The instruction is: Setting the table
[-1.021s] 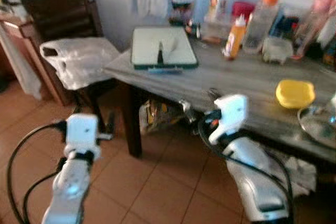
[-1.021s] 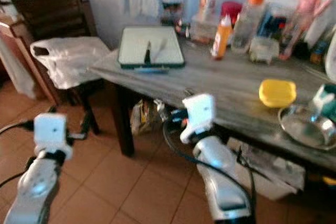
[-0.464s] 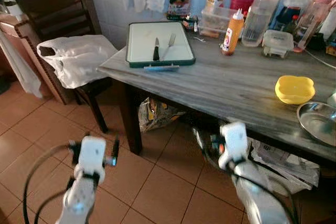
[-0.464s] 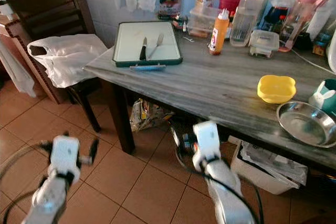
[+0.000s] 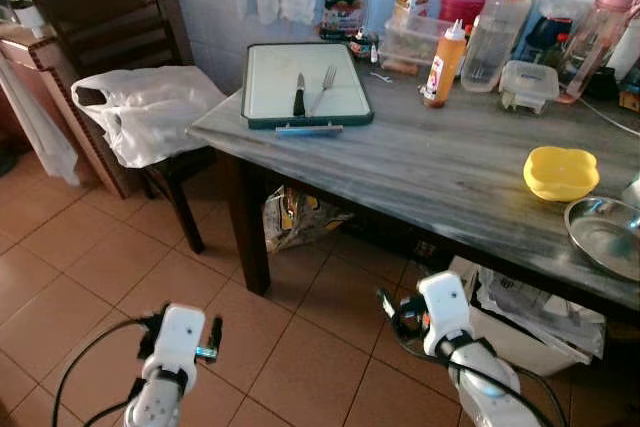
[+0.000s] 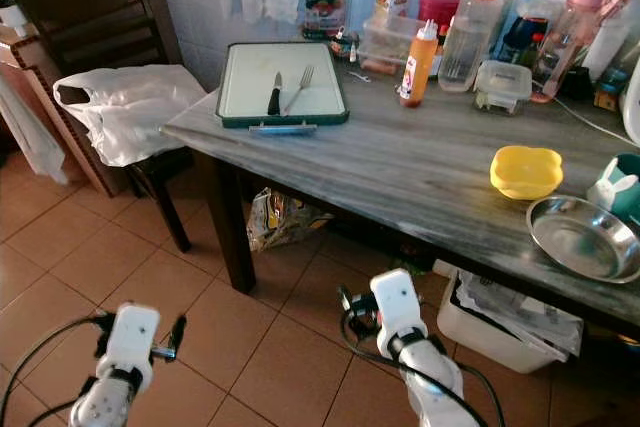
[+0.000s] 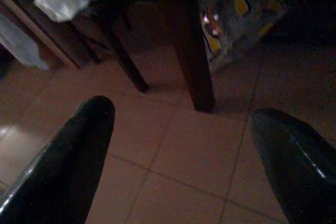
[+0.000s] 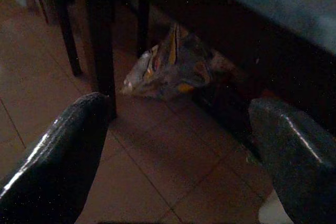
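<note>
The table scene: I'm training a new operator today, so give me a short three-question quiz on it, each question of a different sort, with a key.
1. True or false: the knife and fork lie side by side on the cutting board.
2. Multiple choice: the yellow bowl sits (A) on the chair, (B) on the table next to the metal bowl, (C) on the floor.
3. Fill in: the white plastic bag rests on the ____.

Key: 1 true. 2 B. 3 chair.

Both the left gripper and the right gripper hang open, low over the floor tiles.
</note>
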You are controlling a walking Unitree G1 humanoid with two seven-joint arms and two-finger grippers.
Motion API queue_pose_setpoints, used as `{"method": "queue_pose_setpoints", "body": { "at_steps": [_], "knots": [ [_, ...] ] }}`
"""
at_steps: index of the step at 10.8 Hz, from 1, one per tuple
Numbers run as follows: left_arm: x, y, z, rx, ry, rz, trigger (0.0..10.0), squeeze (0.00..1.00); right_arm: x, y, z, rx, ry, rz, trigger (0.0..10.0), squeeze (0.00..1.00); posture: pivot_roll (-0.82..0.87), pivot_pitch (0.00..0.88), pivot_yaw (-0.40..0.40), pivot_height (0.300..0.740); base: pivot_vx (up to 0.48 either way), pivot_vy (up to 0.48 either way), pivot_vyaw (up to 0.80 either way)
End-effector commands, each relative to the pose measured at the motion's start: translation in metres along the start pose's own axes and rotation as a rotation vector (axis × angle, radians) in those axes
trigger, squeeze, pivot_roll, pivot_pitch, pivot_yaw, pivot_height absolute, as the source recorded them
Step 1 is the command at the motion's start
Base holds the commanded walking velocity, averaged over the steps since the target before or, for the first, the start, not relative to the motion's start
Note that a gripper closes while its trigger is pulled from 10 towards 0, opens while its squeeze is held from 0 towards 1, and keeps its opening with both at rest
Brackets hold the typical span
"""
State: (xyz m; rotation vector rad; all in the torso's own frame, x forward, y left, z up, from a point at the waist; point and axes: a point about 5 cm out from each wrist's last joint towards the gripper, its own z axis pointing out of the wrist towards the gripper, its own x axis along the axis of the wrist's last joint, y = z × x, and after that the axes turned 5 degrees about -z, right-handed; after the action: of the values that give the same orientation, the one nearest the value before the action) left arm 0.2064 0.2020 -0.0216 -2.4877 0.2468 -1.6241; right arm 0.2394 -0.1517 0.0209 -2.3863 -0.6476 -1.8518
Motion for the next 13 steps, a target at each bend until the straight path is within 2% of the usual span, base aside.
{"method": "queue_pose_setpoints", "body": {
  "at_steps": [1,3,4,5,6,7,9,10,11,12,13],
  "knots": [
    [-0.01,0.004,0.0,-0.035,-0.04,0.027,10.0,0.0,-0.009,0.001,-0.001,-0.02,-0.028,-0.052,10.0,0.0,0.13,0.0,-0.026,0.74,0.0,0.0,0.0],
    [-0.033,0.009,0.0,-0.07,-0.179,0.013,10.0,0.0,-0.037,0.001,0.0,-0.036,-0.131,-0.019,10.0,0.0,0.13,0.0,-0.028,0.74,0.0,0.0,0.0],
    [-0.04,0.01,0.001,-0.08,-0.226,0.029,10.0,0.0,-0.051,0.001,0.001,-0.062,-0.223,0.065,10.0,0.0,0.13,0.0,-0.03,0.74,0.0,0.0,0.0],
    [-0.053,0.01,0.0,-0.085,-0.349,0.009,10.0,0.0,-0.064,-0.004,0.001,-0.041,-0.319,0.075,10.0,0.0,0.12,0.0,-0.032,0.74,0.0,0.0,0.0],
    [-0.058,0.012,-0.002,-0.098,-0.403,0.0,10.0,0.0,-0.075,-0.006,-0.002,-0.04,-0.387,0.101,10.0,0.0,0.13,0.0,-0.035,0.74,0.0,0.0,0.0],
    [-0.07,0.013,-0.01,-0.143,-0.481,0.041,10.0,0.0,-0.087,-0.007,-0.007,-0.072,-0.481,0.141,10.0,0.0,0.14,0.0,-0.037,0.74,0.0,0.0,0.0],
    [-0.087,0.011,-0.023,-0.17,-0.576,0.071,10.0,0.0,-0.094,-0.014,-0.009,-0.047,-0.541,0.143,10.0,0.0,0.14,0.0,-0.036,0.74,0.0,0.0,0.0],
    [-0.094,0.008,-0.03,-0.145,-0.631,0.03,10.0,0.0,-0.098,-0.018,-0.012,-0.031,-0.571,0.17,10.0,0.0,0.12,0.0,-0.032,0.74,0.0,0.0,0.0],
    [-0.095,0.007,-0.03,-0.123,-0.649,-0.023,10.0,0.0,-0.103,-0.024,-0.015,-0.003,-0.603,0.165,10.0,0.0,0.11,0.0,-0.028,0.74,0.0,0.0,0.0],
    [-0.085,0.003,-0.017,0.017,-0.632,-0.21,10.0,0.0,-0.11,-0.031,-0.022,0.043,-0.65,0.114,10.0,0.0,0.11,0.0,-0.026,0.74,0.0,0.0,0.0],
    [-0.079,0.008,-0.011,0.028,-0.627,-0.302,10.0,0.0,-0.113,-0.034,-0.025,0.052,-0.665,0.105,10.0,0.0,0.11,0.0,-0.028,0.74,0.0,0.0,0.0]
  ]
}}
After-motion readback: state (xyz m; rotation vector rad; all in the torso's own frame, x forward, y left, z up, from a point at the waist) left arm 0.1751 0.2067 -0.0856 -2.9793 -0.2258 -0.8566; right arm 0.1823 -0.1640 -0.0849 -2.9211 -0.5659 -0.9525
